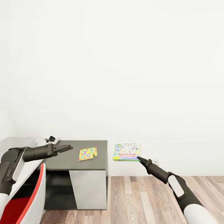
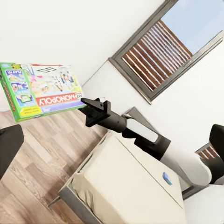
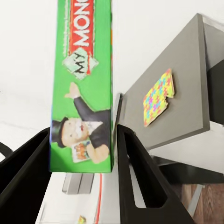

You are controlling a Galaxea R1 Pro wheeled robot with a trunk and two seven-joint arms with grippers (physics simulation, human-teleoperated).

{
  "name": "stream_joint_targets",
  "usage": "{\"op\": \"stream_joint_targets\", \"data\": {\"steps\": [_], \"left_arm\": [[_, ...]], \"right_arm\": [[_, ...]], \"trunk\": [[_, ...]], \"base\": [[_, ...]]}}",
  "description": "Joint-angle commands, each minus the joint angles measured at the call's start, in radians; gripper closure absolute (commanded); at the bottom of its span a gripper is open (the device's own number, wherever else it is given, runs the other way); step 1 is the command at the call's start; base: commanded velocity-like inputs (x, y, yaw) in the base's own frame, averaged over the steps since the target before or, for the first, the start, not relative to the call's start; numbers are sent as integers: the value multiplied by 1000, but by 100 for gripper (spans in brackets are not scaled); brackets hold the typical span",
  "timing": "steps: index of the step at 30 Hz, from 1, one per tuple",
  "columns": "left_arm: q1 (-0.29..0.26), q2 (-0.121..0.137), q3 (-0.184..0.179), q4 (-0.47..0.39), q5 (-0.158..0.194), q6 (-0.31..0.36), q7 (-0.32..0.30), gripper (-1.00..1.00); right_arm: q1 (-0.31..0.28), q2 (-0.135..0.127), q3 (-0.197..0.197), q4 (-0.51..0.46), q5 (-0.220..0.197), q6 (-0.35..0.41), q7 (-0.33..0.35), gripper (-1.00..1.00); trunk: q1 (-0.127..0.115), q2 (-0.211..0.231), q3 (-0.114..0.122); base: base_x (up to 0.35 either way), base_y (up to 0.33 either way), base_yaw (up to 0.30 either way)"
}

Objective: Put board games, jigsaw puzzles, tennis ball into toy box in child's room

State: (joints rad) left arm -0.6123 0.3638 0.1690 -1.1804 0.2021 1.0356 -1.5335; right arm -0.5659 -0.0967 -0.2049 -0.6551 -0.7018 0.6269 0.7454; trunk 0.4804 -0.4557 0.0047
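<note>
The right gripper (image 1: 139,158), nearest the head camera at the lower right, is seen clamped on the near edge of a board game (image 1: 127,151); in the right wrist view the green side of the box (image 3: 83,88) is pinched between the two dark fingers (image 3: 135,158), so the jaws are pressed onto it rather than spread. The box is carried in the air, to the right of the table (image 1: 102,161) and beyond its end, with the white wall behind and the wood-plank floor (image 1: 143,199) below; its printed face is turned up and toward the camera, and its long axis is laid left to right, across the line of the arm. From the box outward to the left, one jigsaw puzzle (image 1: 87,153) is found lying flat on the dark grey top, well apart from the held box; it is also seen in the right wrist view (image 3: 157,97). Further left, the left gripper (image 1: 65,148) is held over the same dark top, pointing right toward the puzzle; its fingers are seen edge-on and it cannot be told whether they are parted or closed; nothing is seen in them. The move ahead is judged to be a carry leftward over the table, since the table lies to the left of the box; the left arm is the nearer one to the puzzle. In the left wrist view the bed (image 2: 126,186) is seen beyond the right arm.
</note>
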Motion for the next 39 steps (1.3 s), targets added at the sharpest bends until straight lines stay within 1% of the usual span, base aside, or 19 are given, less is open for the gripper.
{"op": "stream_joint_targets", "data": {"steps": [1, 5, 6, 7, 8, 11, 15, 19, 28, 31, 34, 39], "left_arm": [[-1, 0, 0, 1, -1, 11, -4, -100], [-1, 4, 1, 1, -1, 11, -3, -100], [-1, 10, 3, 1, -1, 11, -2, -100], [-1, 25, 8, 1, -1, 11, -2, -100], [-1, 34, 13, 1, -1, 11, -1, -100], [-1, 57, 34, 2, -2, 11, 2, -100], [-1, 72, 46, 3, -3, 11, 5, -100], [-1, 86, 50, 37, -3, 9, 6, -100], [-1, 87, 49, 48, -4, 3, 5, -100], [-1, 87, 49, 48, -4, 3, 6, -100], [-1, 87, 49, 48, -4, 2, 6, -100], [-1, 87, 49, 48, -4, 3, 4, -100]], "right_arm": [[0, 0, -2, 0, -4, 7, 2, 100], [0, 0, -2, 0, -4, 7, 2, 100], [0, 0, -2, 0, -4, 7, 2, 100], [0, 0, -2, 0, -4, 7, 2, 100], [0, 0, -2, 0, -4, 7, 2, 100], [0, -1, -2, 0, -4, 7, 2, 100], [0, -1, -2, 0, -4, 7, 2, 100], [0, -1, -2, 0, -4, 7, 2, 100], [0, -1, -2, -1, -4, 7, 3, 100], [0, -1, -1, -31, -4, 7, 3, 100], [0, 0, 0, -86, -3, 8, 1, 100], [0, -1, -1, -100, -2, 8, 2, 100]], "trunk": [[-4, 7, 3], [-19, 35, 15], [-23, 42, 19], [-27, 49, 22], [-30, 56, 25], [-30, 56, 25], [-30, 56, 25], [-30, 56, 25], [-30, 56, 25], [-30, 56, 25], [-30, 56, 25], [-30, 56, 25]], "base": [[0, 0, 250], [0, 0, 274], [0, 0, 285], [0, 0, 287], [0, 0, 288], [0, 0, 289], [0, 0, 289], [0, 0, 289], [5, 0, 289], [123, 0, 289], [153, 0, 289], [29, 0, 288]]}}
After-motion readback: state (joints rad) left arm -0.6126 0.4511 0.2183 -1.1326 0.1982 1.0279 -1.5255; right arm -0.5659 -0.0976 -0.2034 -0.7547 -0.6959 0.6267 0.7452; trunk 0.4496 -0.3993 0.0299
